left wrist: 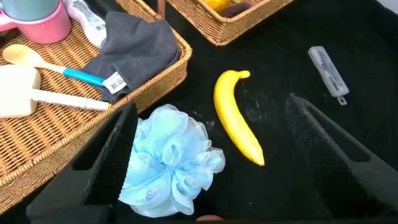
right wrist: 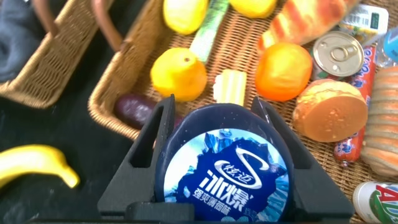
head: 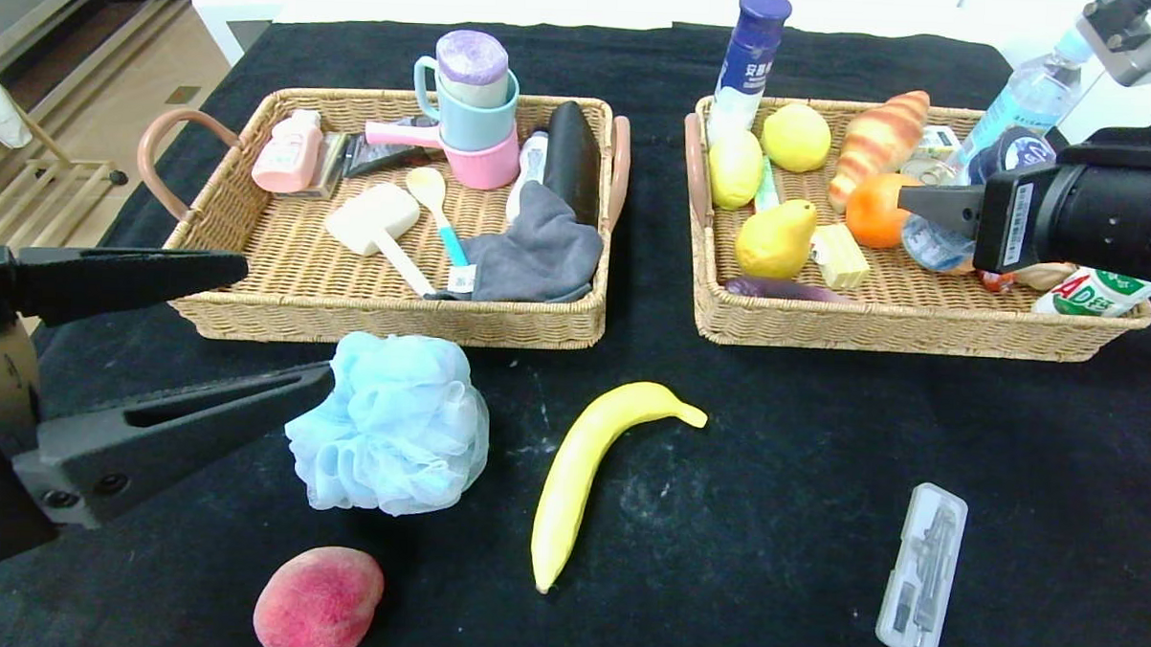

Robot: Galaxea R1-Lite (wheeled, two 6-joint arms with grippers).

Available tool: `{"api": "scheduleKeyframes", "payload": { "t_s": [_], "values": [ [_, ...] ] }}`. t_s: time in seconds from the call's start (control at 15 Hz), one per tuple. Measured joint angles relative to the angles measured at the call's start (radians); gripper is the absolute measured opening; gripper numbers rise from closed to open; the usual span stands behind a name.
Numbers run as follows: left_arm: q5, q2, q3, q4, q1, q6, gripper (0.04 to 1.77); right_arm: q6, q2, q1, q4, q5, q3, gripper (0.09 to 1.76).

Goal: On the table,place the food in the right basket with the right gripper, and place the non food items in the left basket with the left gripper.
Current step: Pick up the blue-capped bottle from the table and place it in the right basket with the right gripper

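My right gripper (head: 924, 206) is shut on a round dark-blue gum tub (right wrist: 227, 174) and holds it over the right basket (head: 872, 334), above the orange and pear side; the right wrist view shows its fingers (right wrist: 163, 124) on both sides of the tub. My left gripper (head: 283, 323) is open and empty at the lower left, beside a light-blue bath pouf (head: 390, 437), which lies near one finger (left wrist: 118, 143) in the left wrist view. A banana (head: 585, 467), a peach (head: 319, 602) and a clear compass case (head: 923, 575) lie on the black table.
The left basket (head: 393, 327) holds cups, a grey cloth, a spoon, a brush and bottles. The right basket holds lemons, a pear, an orange, a croissant, a can, sausages and bottles. The banana (left wrist: 236, 118) lies between my left gripper's fingers, farther off.
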Motion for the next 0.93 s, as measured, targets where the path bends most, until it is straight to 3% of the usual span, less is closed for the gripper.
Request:
{"api": "scheduleKeyframes", "payload": {
  "t_s": [0.33,0.93],
  "values": [
    [0.000,0.001,0.001,0.000,0.000,0.000,1.72,0.038,0.098,-0.093,-0.002,0.021,-0.083,0.90],
    [0.000,0.002,0.001,-0.001,0.000,-0.001,1.72,0.074,0.204,-0.127,-0.007,0.057,-0.151,0.90]
  ]
}}
